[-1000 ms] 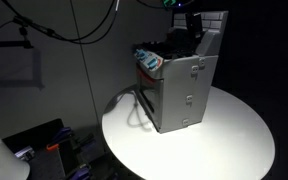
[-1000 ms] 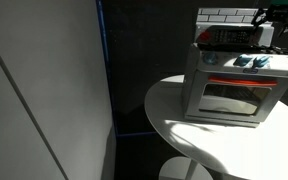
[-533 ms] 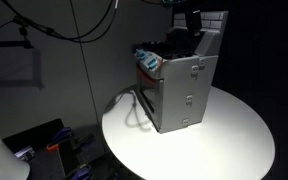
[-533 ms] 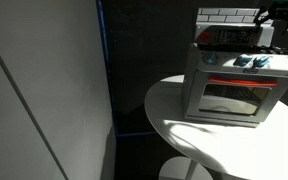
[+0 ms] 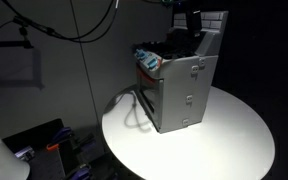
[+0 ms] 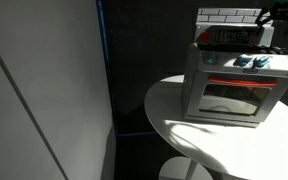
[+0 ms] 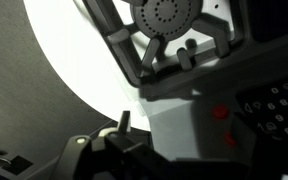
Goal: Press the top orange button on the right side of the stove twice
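The grey toy stove (image 5: pixel 182 88) stands on a round white table (image 5: pixel 234 140); it also shows in an exterior view (image 6: pixel 234 85) with its oven door facing the camera. My gripper (image 5: pixel 191 22) hangs above the stove's back end, near the white tile panel (image 5: pixel 214 20), and also shows at the top right of an exterior view (image 6: pixel 272 18). In the wrist view I look down on a burner (image 7: pixel 164 15) and two red-orange buttons, the upper (image 7: pixel 220 112) and the lower (image 7: pixel 232 138). One fingertip (image 7: pixel 124 122) shows; the rest of the gripper is dark, and I cannot tell how the jaws stand.
Burner grates lie on the stove top. Cables (image 5: pixel 54 25) hang at the upper left. A pale grey wall panel (image 6: pixel 44 90) fills the left of an exterior view. The table edge (image 6: pixel 164 120) is close to the stove front.
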Robot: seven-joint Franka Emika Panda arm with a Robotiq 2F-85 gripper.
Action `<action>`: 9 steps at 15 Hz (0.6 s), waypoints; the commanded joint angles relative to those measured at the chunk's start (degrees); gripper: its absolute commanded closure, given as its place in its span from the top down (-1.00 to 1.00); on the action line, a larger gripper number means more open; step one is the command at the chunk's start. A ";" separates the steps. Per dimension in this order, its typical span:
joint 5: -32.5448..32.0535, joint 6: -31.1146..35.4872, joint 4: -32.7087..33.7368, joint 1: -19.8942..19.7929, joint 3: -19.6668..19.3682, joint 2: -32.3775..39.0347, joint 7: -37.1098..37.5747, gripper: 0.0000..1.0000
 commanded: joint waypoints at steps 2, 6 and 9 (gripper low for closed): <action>0.54 -1.08 0.54 -0.16 -0.35 -0.16 0.91 1.00; 0.46 -0.81 0.62 -0.13 -0.37 0.03 0.94 1.00; 0.49 -0.74 0.73 -0.12 -0.36 0.25 1.01 1.00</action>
